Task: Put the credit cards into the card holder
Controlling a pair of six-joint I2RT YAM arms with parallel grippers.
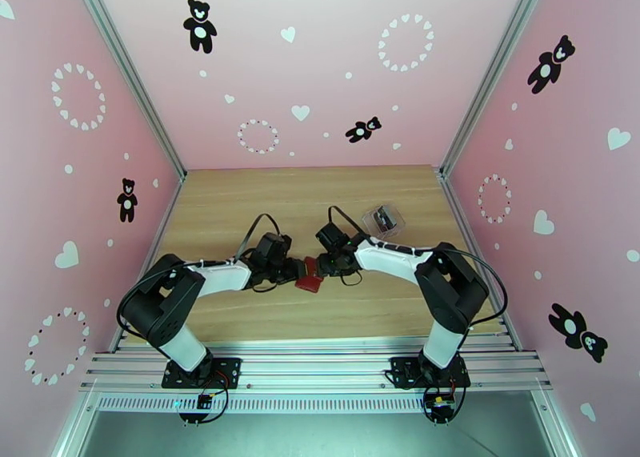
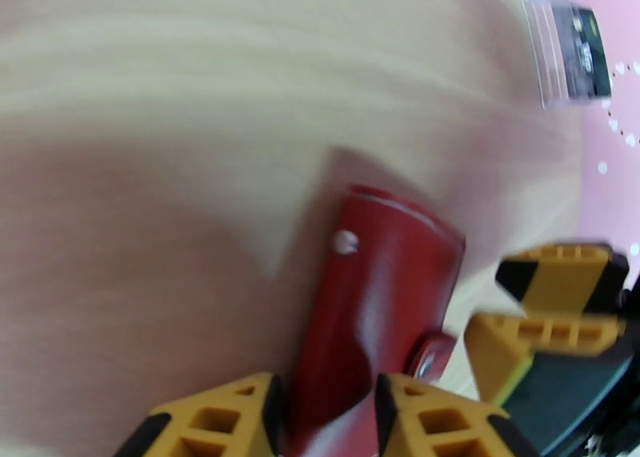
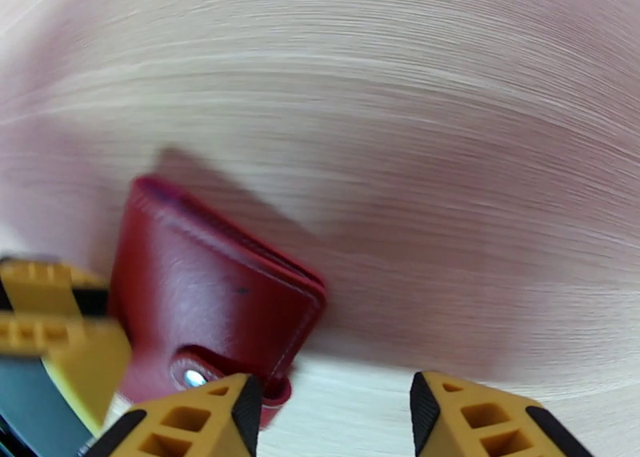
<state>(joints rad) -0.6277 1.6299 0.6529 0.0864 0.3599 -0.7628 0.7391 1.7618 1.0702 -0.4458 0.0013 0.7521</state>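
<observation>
The card holder (image 1: pixel 309 282), a dark red folded wallet with a snap tab, is held at the middle of the table between both arms. In the left wrist view the card holder (image 2: pixel 376 290) runs down between my yellow fingers, and my left gripper (image 2: pixel 328 390) is shut on its near end. My right gripper (image 3: pixel 336 398) stands open just right of the card holder (image 3: pixel 216 290), one finger (image 3: pixel 200 418) at the snap tab and bare table in the gap. The credit cards look like the dark flat pieces (image 1: pixel 387 218) inside a clear plastic case.
The clear plastic case (image 1: pixel 376 225) lies on the wooden table (image 1: pixel 240 202) behind the right arm, and it also shows far right in the left wrist view (image 2: pixel 560 50). Pink walls close in three sides. The right gripper's fingers (image 2: pixel 560 278) sit close beside the wallet.
</observation>
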